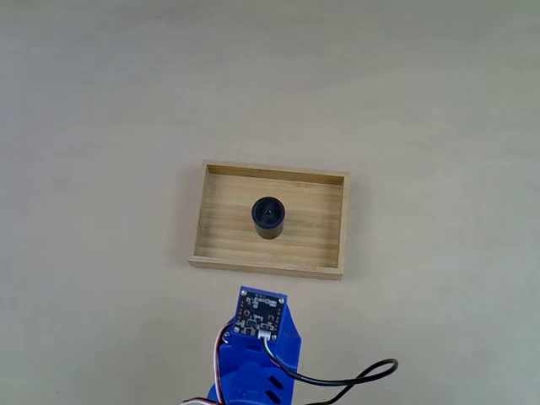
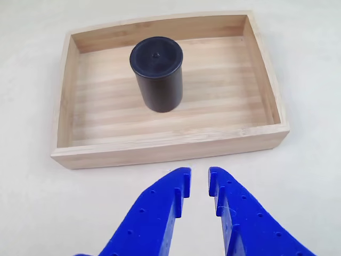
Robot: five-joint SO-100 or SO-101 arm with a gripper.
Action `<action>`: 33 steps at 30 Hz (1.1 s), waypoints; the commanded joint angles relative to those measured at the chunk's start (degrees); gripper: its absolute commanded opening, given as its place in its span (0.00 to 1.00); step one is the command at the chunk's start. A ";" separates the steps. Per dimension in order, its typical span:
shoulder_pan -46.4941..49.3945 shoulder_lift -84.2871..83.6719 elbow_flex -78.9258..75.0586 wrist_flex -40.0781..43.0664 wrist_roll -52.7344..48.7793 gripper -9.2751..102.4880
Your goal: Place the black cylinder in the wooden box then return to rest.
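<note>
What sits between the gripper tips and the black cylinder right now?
In the other view, the near wall of the wooden box and a strip of bare table lie between the gripper and the upright black cylinder.

Arm: blue, entering the fixed view from the bottom edge, centre. A small circuit board sits on its upper end, with wires and a black cable trailing to the right. Gripper: two blue fingers point upward in the other view, tips slightly parted with a narrow gap between them. Nothing is held; both fingers hang above bare tabletop.
</note>
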 commanded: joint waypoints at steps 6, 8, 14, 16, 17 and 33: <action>-0.18 -7.21 6.06 -1.23 -1.23 0.08; -0.35 -8.44 7.73 -1.14 -1.23 0.08; -1.41 -13.36 11.95 1.67 -2.64 0.08; -1.49 -15.21 13.80 2.29 -3.08 0.08; -1.49 -16.08 14.68 2.72 -3.16 0.08; -2.29 -20.48 22.94 9.23 -5.19 0.08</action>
